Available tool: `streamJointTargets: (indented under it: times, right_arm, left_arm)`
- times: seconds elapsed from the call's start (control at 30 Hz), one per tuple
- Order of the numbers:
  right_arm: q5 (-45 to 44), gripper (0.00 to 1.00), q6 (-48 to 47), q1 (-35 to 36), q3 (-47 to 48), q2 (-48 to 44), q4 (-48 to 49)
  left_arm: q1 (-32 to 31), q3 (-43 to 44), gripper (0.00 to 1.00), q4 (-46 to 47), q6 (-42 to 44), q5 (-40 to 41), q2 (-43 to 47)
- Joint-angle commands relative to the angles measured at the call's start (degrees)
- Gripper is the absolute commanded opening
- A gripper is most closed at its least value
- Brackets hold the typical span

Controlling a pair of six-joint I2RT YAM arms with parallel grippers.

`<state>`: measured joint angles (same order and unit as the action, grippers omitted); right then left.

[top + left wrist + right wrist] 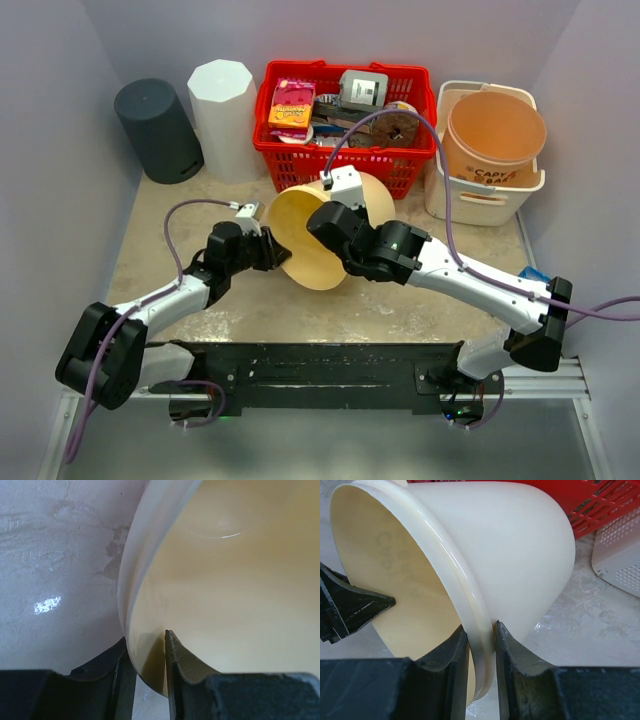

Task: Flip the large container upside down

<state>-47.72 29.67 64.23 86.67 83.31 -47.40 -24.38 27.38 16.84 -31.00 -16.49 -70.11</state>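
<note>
The desk has a pale, mottled top, and the red basket at its back is the thing to steer by. The basket is piled with packets and boxes. Just to the right of the basket sits a white tub with an orange bucket standing upright inside it.

Right in front of the basket is the large container, cream-coloured and smooth. It is tipped over on its side, its wide mouth turned left and towards the near edge of the desk, and its narrower bottom pointing back towards the basket. I cannot tell whether its lowest edge touches the desk.

To the left of the basket stands a white cylinder, and further left again a dark grey cylinder, both upright and close together.

The left claw comes at the container's mouth from the side away from the basket. It is nearly closed, pinching the rim, with one finger inside the wall and one outside. The right claw sits on the front of the rim, also narrowed down, its two fingers astride the thick lip and pressed close against it.
</note>
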Motion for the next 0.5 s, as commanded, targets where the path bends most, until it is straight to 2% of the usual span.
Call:
streamJointTargets:
  times: [0.0,0.33,0.47]
  right_arm:
    - [8.43,0.26,4.17,0.37,-1.68,2.82,5.12]
    - [10.28,0.33,1.71,0.37,-2.91,3.44,8.98]
    - [10.37,0.34,0.83,0.37,-2.13,4.76,9.60]
  left_arm:
    - [-0.76,-0.30,0.31,6.62,-0.64,-4.78,-1.17]
    - [-0.76,-1.53,0.34,7.77,0.33,-4.34,-3.19]
    - [-0.76,-1.89,0.43,6.37,0.68,-2.67,-2.76]
